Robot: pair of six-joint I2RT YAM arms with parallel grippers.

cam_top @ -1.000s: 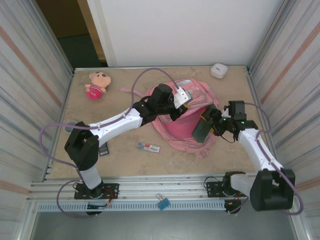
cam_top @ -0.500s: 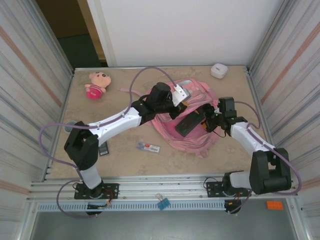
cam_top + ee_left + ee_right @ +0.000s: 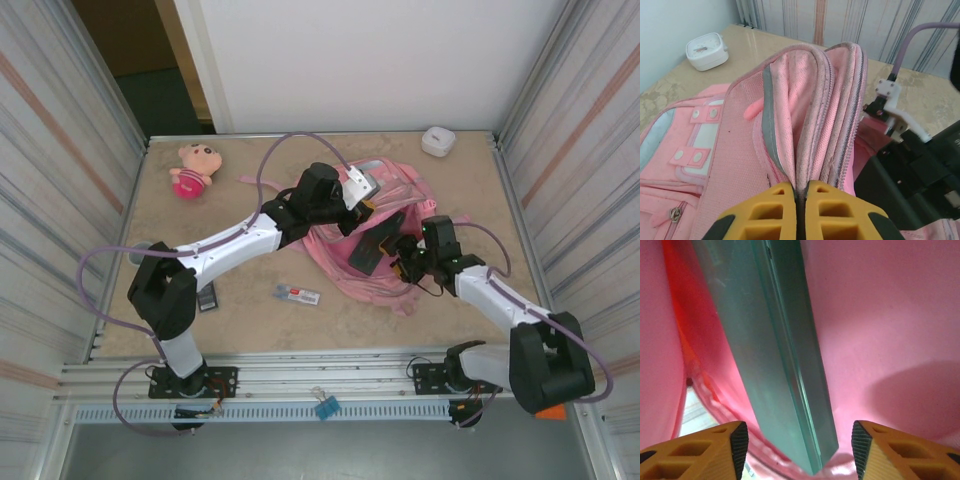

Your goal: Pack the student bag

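Early days: left gripper pinches the large pink fabric backpack open by its rim; right gripper, jaws spread, straddles a dark green slab inside.

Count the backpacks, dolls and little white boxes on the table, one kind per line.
Backpack: 1
Doll: 1
White box: 1
Total: 3
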